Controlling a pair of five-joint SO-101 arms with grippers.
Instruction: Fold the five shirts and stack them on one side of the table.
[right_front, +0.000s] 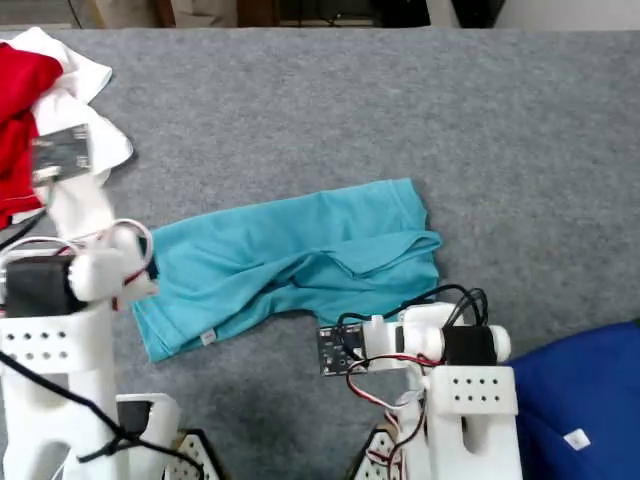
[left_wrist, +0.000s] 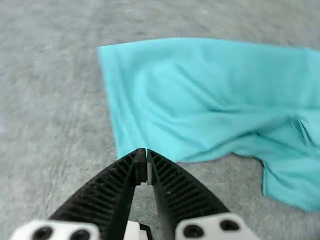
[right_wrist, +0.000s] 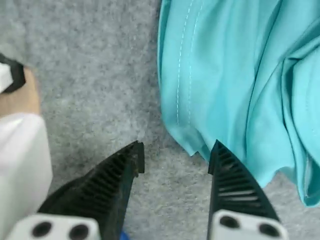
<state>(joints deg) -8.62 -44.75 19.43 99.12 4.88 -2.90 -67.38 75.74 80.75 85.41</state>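
Teal shirt (right_front: 300, 250) lies spread but rumpled mid-worktop (right_front: 500, 130), long axis running side to side in front of both arms, one end a little closer to the arm bases than the other. It is not yet folded; I judge this the shirt in hand. Left arm (right_front: 60, 290) stands at the end of the shirt that sits closer in, right arm (right_front: 450, 350) at the near long edge toward the other end. Left end effector (left_wrist: 145, 152) has its jaws pressed together with nothing between them that I can make out. Its tip sits over the shirt's edge, with the cloth stretching away ahead of it. Right end effector (right_wrist: 177, 150) is partly open, low over the worktop, and a stitched corner of the shirt lies just ahead, roughly in line with the gap. That corner is the relation that matters, as I read it. The right arm is the better placed to take cloth, needing only a short advance onto the corner, while the left must open before it can grip its end. The fold would likely run across the long axis. A red shirt (right_front: 20, 100) and a white shirt (right_front: 85, 70) are heaped together at the far corner on the left arm's side. A dark blue shirt (right_front: 590, 390) lies at the near edge beside the right arm, well apart from the teal one. I see no folded stack.
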